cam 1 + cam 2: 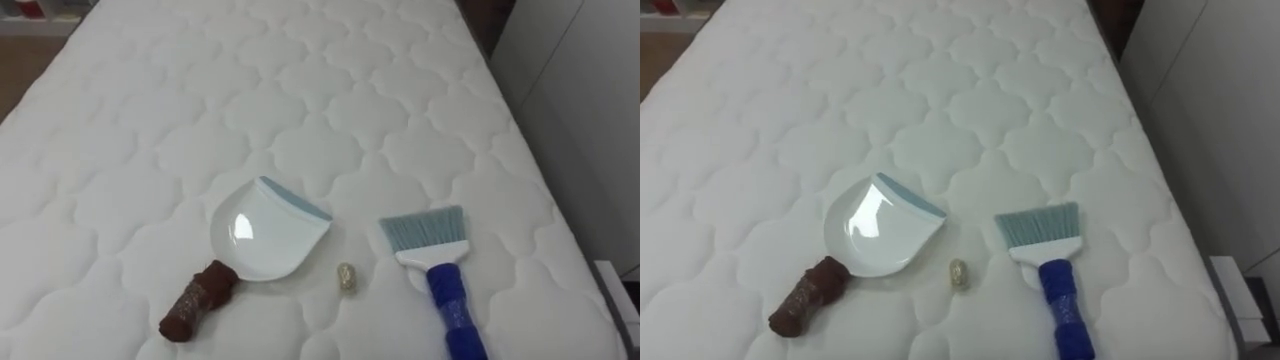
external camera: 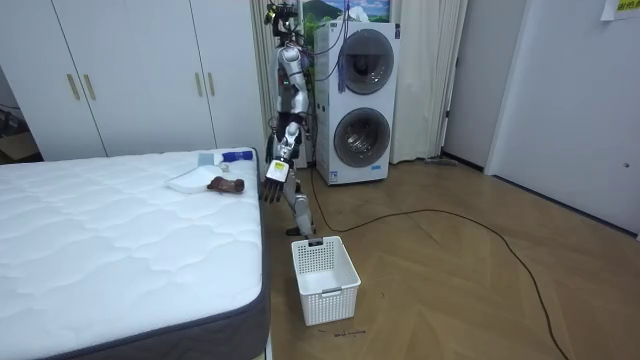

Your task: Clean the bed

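Left hand (image 2: pixel 273 187) beside mattress (image 2: pixel 120 240), basket (image 2: pixel 326 291) on floor, scrap (image 1: pixel 346 278) between dustpan (image 1: pixel 262 240) and brush (image 1: pixel 437 268)

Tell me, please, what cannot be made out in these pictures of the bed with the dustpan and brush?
The brush: eye views, the lower edge cuts off the end of its blue handle.
The small pale bit between dustpan and brush: eye views, too small to say what it is.
The left hand: room view, too far off to read its state.
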### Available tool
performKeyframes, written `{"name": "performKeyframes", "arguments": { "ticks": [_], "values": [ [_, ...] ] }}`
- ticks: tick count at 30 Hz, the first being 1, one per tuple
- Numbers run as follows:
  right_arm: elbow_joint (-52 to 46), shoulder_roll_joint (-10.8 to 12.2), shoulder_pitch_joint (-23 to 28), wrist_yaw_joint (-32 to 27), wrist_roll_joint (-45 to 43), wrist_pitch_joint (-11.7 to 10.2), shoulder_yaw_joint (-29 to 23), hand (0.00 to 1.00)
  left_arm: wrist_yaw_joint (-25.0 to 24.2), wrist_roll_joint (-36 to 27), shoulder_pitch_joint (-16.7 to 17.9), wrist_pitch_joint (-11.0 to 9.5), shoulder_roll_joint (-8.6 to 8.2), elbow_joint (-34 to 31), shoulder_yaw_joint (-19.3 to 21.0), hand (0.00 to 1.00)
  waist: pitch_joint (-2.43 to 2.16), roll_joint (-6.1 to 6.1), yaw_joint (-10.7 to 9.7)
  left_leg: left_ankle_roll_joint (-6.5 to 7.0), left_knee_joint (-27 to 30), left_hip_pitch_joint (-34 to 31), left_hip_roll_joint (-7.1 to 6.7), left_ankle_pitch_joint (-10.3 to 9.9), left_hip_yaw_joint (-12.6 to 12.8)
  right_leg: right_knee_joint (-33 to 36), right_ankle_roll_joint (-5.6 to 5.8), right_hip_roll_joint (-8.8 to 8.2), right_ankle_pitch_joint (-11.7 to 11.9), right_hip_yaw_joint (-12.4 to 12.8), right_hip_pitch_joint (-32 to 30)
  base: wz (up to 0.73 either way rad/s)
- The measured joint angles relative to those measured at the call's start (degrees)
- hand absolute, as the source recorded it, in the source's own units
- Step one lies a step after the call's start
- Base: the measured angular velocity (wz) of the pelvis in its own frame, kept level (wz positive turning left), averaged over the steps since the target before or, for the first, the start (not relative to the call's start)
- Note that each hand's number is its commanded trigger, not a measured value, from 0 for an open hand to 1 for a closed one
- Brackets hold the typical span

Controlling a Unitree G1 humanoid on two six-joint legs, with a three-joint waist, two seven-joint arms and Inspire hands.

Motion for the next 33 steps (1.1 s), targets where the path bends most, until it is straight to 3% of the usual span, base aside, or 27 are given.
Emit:
{"name": "performKeyframes", "arguments": {
  "ticks": [5,13,19,24,26,28,33],
  "values": [
    [-0.6,-0.5,0.0,0.2,-0.1,-1.7,-1.1,0.0,5.0,-0.1,-0.5,-5.2,0.03,-10.6,-0.4,0.0,-0.01,0.02,-0.4,0.01,0.0,-0.7,-0.05,0.0,0.0,0.0,0.03,-0.1,0.0,-0.3,-0.4,0.01],
    [-0.7,-0.4,0.1,0.1,0.5,-2.9,-1.8,0.0,6.0,-0.9,-1.1,-7.9,0.09,-16.3,-2.9,0.0,0.1,0.16,-1.8,0.01,0.0,-0.8,-0.04,0.0,0.0,0.0,0.05,-0.05,0.0,-0.2,-0.2,-0.01],
    [-0.2,-0.4,0.2,-0.3,1.5,-2.8,-1.8,0.0,6.5,-1.0,-4.0,-8.2,0.11,-16.3,-4.6,0.0,0.25,0.26,-1.9,0.01,0.0,-0.8,0.0,0.0,0.0,0.1,0.05,-0.06,0.1,-0.3,-0.4,0.0],
    [-0.2,-0.5,0.1,-0.3,3.1,-1.2,-1.6,0.0,6.9,-0.9,-5.0,-8.0,0.19,-16.3,-5.2,0.0,0.26,0.51,-1.9,0.01,0.3,-2.0,0.09,0.0,0.0,0.1,0.03,-0.05,0.4,-0.9,-1.4,0.01],
    [-0.3,-0.5,-0.1,-0.4,5.3,-0.3,-0.4,0.0,7.4,-0.8,-5.4,-7.6,0.4,-16.3,-7.5,0.0,0.19,0.8,-2.0,0.01,1.0,-3.6,0.02,0.0,0.0,0.5,0.03,-0.18,0.4,-1.3,-2.7,0.07],
    [-0.3,-0.5,-1.1,-0.3,5.2,-0.3,-0.3,0.0,7.4,-0.5,-6.1,-7.6,0.41,-16.2,-8.7,0.0,0.43,1.12,-2.2,0.03,1.6,-5.1,0.03,0.0,0.0,1.1,-0.06,-0.29,0.5,-1.3,-4.2,0.02],
    [-0.2,-0.5,-3.5,-0.2,6.3,-0.4,0.4,0.0,7.1,-0.6,-8.7,-7.1,0.71,-10.7,-9.5,0.0,0.45,1.59,-3.1,0.1,2.5,-7.8,0.24,0.1,0.0,2.0,-0.22,-0.26,0.7,-1.5,-6.8,0.0]
  ]
}}
